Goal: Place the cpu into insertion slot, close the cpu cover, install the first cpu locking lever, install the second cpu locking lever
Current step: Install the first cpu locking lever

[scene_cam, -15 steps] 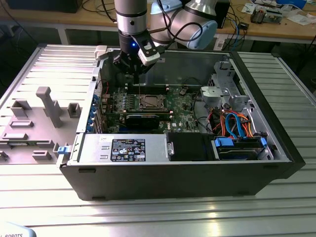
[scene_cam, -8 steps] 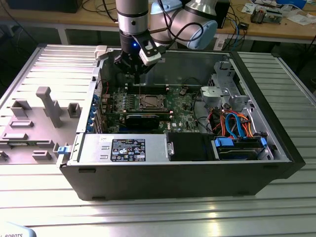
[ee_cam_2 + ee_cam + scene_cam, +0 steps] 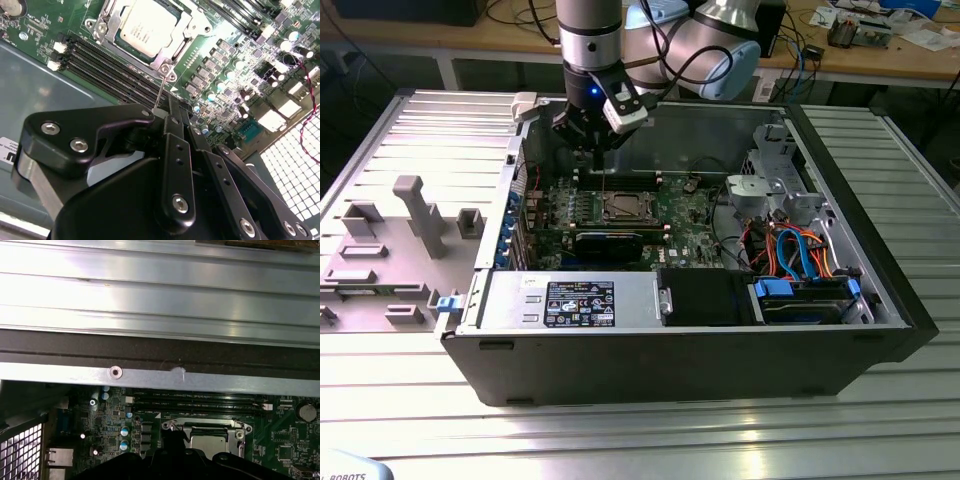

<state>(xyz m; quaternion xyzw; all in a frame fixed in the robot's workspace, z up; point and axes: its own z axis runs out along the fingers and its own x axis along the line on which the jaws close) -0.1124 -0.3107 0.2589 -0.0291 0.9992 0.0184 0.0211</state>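
Second wrist view: memory slots (image 3: 107, 67) lie just beside the cpu (image 3: 147, 27).

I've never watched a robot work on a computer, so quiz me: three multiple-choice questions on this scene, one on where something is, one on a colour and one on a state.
1. Where is the cpu?
A on the table outside
B in the insertion slot
C in the jaws

2. The circuit board is:
A red
B green
C white

3. The thin locking lever is:
A latched flat
B raised toward the gripper
C missing

Answers:
1 B, its silvery top sits inside the socket's metal frame.
2 B, green shows all round the socket.
3 B, the rod slants up off the board.
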